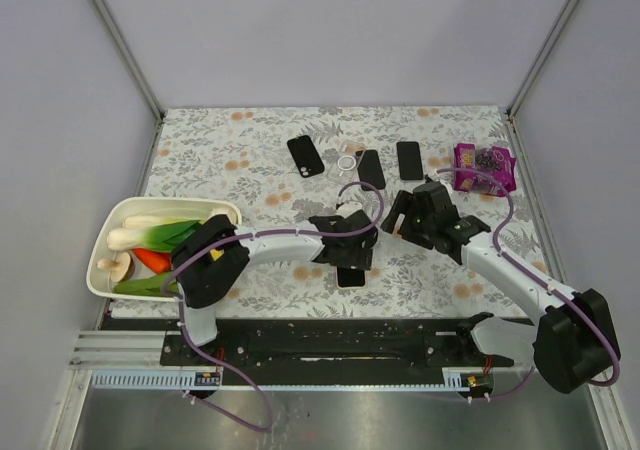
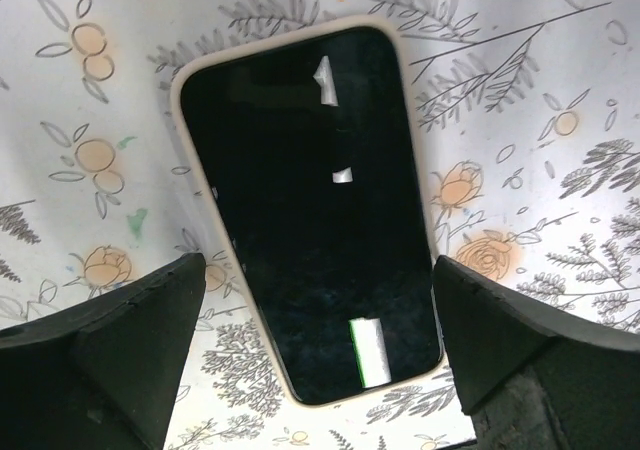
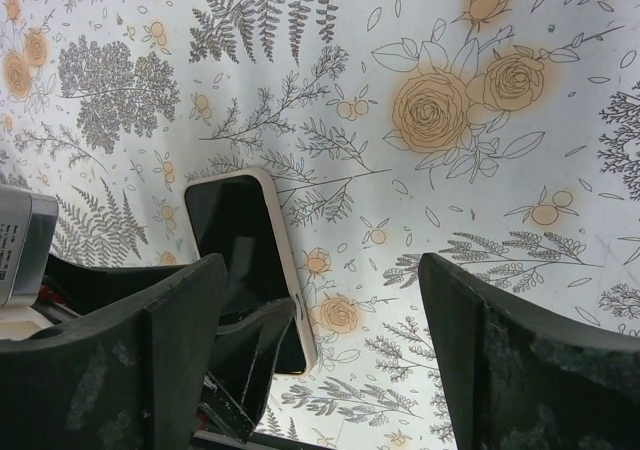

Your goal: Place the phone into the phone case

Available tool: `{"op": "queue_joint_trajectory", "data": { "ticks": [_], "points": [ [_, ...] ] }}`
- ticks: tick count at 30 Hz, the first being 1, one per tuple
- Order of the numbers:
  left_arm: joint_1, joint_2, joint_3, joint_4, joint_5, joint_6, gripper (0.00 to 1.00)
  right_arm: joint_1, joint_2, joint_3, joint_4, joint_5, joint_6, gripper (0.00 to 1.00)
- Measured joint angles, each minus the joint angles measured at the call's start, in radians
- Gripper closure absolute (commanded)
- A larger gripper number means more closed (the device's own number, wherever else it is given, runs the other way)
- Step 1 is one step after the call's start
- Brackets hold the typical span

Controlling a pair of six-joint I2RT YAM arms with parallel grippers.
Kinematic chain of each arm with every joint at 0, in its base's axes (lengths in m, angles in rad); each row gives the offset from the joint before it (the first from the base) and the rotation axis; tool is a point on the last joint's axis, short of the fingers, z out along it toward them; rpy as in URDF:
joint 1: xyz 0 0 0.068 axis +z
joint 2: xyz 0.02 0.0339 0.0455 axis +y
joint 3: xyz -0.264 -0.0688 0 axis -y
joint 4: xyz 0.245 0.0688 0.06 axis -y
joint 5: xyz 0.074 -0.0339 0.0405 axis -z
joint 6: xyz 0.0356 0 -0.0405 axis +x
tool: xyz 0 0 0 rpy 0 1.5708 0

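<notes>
Left tool [image 2: 320,275] gapes wide, empty, straddling the phone [image 2: 300,190] lying flat below.

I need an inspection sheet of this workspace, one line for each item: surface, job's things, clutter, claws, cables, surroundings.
Surface: floral cloth, flat; no spill seen.
Job's things: phone with pale rim, lying flat near the arms; three dark flat pieces at the far side, phones or cases, cannot tell.
Clutter: tray of vegetables, left; purple packet, far right; small ring.
Claws: left claw open, one finger at each side of the phone; right claw open over bare cloth.
Cables: purple cables along both arms.
Surroundings: pale walls, metal frame.
</notes>
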Motion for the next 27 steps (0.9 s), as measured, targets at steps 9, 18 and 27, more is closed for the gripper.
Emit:
{"op": "queue_joint_trajectory", "data": {
  "ticks": [9, 18, 27],
  "points": [
    [-0.031, 0.066, 0.084, -0.037, -0.049, -0.001, 0.01, 0.000, -0.030, -0.014, 0.003, -0.003, 0.002, 0.13],
    [-0.039, 0.087, 0.106, -0.074, -0.101, -0.015, 0.33, -0.005, -0.038, -0.017, 0.003, -0.010, -0.002, 0.14],
    [0.018, 0.049, 0.048, -0.019, -0.086, 0.057, 0.44, -0.006, 0.004, -0.013, 0.024, -0.039, -0.002, 0.14]
  ]
}}
